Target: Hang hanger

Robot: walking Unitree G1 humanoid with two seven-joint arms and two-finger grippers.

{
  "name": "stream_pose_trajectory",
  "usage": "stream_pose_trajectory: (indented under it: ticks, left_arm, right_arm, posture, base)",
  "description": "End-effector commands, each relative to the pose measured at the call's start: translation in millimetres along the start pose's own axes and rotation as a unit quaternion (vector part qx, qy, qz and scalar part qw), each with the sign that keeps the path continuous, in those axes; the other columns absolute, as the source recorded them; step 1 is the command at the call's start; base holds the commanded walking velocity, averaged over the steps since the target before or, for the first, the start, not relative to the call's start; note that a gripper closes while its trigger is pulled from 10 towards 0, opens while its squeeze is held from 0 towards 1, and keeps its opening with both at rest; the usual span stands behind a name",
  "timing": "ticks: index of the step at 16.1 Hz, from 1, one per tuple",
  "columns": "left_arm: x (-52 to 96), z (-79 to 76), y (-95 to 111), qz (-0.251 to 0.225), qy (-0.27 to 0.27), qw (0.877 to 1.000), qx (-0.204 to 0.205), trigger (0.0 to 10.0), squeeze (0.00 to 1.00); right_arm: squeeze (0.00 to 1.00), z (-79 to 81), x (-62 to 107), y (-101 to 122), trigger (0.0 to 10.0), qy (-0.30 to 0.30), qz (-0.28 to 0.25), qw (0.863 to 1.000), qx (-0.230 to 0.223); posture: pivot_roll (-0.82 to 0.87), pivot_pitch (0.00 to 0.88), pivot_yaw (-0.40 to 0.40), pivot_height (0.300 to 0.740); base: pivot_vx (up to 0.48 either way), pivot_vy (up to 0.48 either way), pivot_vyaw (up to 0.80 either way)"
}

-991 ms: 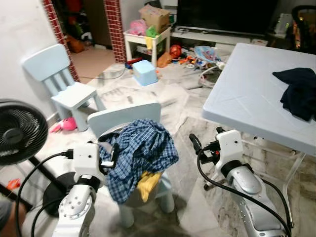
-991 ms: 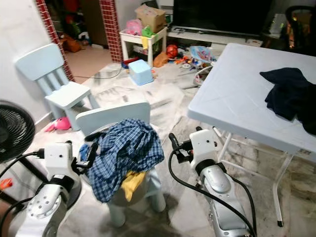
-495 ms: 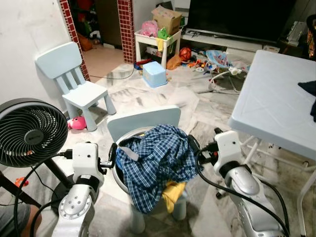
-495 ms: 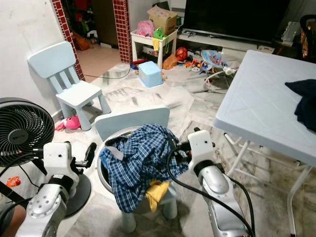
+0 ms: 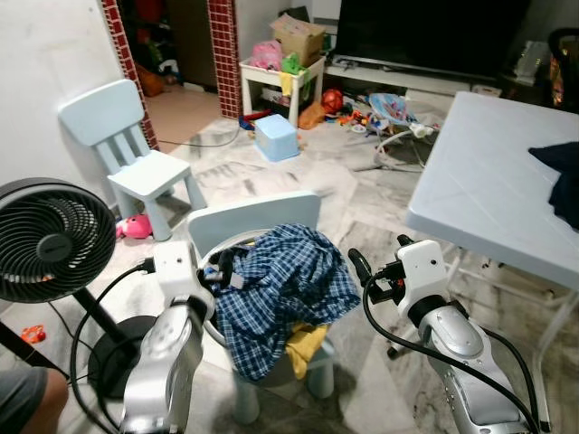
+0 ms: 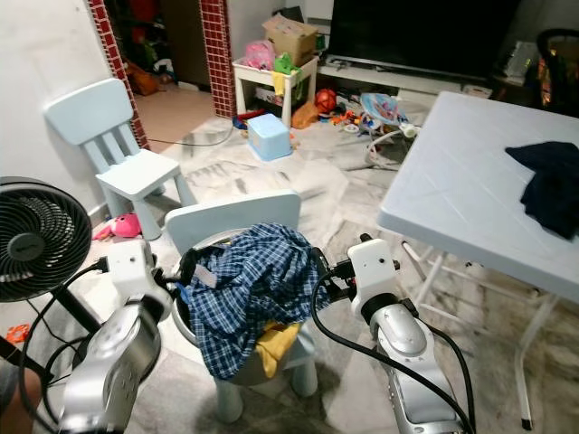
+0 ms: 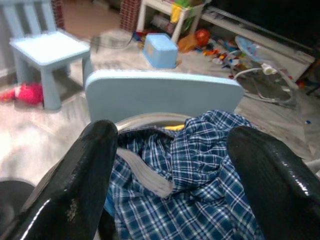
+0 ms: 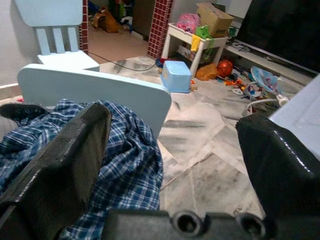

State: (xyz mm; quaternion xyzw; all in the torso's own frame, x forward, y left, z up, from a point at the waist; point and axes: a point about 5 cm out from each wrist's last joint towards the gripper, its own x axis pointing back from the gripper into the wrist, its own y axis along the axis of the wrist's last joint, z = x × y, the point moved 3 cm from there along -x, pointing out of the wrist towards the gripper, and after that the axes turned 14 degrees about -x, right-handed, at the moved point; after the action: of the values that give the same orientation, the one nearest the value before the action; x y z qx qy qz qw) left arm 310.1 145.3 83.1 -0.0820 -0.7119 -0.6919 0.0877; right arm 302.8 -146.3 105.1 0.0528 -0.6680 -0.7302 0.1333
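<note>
both spread wide, left pincer [image 7: 170,175] at plaid shirt [image 5: 289,280], right pincer [image 8: 172,150] beside it

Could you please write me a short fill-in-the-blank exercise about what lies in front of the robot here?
1. The plaid shirt is heaped on a small light blue ____.
2. A dark garment lies on the white ____.
3. The black fan stands on the robot's ____ side.
4. The left gripper has its fingers ____, facing the shirt.

Missing words: chair; table; left; open
</note>
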Motion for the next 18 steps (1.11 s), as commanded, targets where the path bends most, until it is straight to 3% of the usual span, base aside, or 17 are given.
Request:
stream_pose_trajectory:
  ticks: [1,2,5,6,7,9,10,13,16,18]
  left_arm:
    - [-2.4,-8.2,-7.2,0.023,0.007,0.999,0.042,10.0,0.0]
    - [-6.3,-15.5,-14.1,0.043,0.011,0.996,0.074,10.0,0.0]
    - [-8.3,-19.1,-18.0,0.05,-0.004,0.996,0.074,10.0,0.0]
    - [-0.2,-11.2,-9.6,0.019,-0.004,1.0,-0.002,10.0,0.0]
    - [16.9,-3.3,2.3,-0.032,-0.01,0.994,-0.104,10.0,0.0]
    - [36.3,7.4,3.1,-0.06,-0.008,0.985,-0.164,10.0,0.0]
    - [48.7,17.9,0.3,-0.066,0.004,0.981,-0.183,10.0,0.0]
    - [58.5,34.9,3.0,-0.086,0.024,0.97,-0.227,10.0,0.0]
    - [50.9,40.3,5.9,-0.096,0.044,0.965,-0.239,10.0,0.0]
    - [48.8,34.6,8.2,-0.1,0.028,0.968,-0.23,10.0,0.0]
  right_arm:
    - [0.0,0.2,1.2,7.4,10.0,0.001,-0.009,1.0,0.009]
    - [0.0,-1.6,5.6,9.5,10.0,0.002,-0.008,1.0,0.013]
    - [0.0,-5.7,13.5,9.1,10.0,0.003,-0.001,1.0,0.021]
    - [0.0,-9.8,17.3,9.2,10.0,-0.008,-0.002,1.0,0.02]
    - [0.0,-14.1,19.5,12.5,10.0,-0.02,-0.011,1.0,0.016]
    - [0.0,-17.1,19.9,13.7,10.0,-0.033,-0.018,0.999,0.011]
    - [0.0,-18.2,18.5,13.9,10.0,-0.04,-0.021,0.999,0.002]
    - [0.0,-13.9,11.6,16.1,10.0,-0.03,-0.025,0.999,-0.006]
    - [0.0,-11.0,3.3,15.9,10.0,-0.042,-0.03,0.999,0.008]
    - [0.0,-7.1,2.1,16.8,10.0,-0.033,-0.035,0.999,0.007]
  posture:
    - [-0.15,0.0,-0.022,0.74]
    - [-0.17,0.0,-0.021,0.74]
    - [-0.19,0.0,-0.016,0.74]
    - [-0.18,0.0,-0.011,0.74]
    - [-0.17,0.0,-0.005,0.74]
    - [-0.15,0.0,-0.002,0.74]
    - [-0.14,0.0,-0.002,0.74]
    - [-0.1,0.0,-0.008,0.74]
    - [-0.09,0.0,-0.003,0.74]
    - [-0.08,0.0,-0.004,0.74]
  base:
    - [0.0,0.0,0.0]
    - [0.0,0.0,0.0]
    - [0.0,0.0,0.0]
    - [0.0,0.0,0.0]
    - [0.0,0.0,0.0]
    - [0.0,0.0,0.0]
    - [0.0,0.0,0.0]
    - [0.0,0.0,0.0]
    - [0.0,0.0,0.0]
    - [0.0,0.0,0.0]
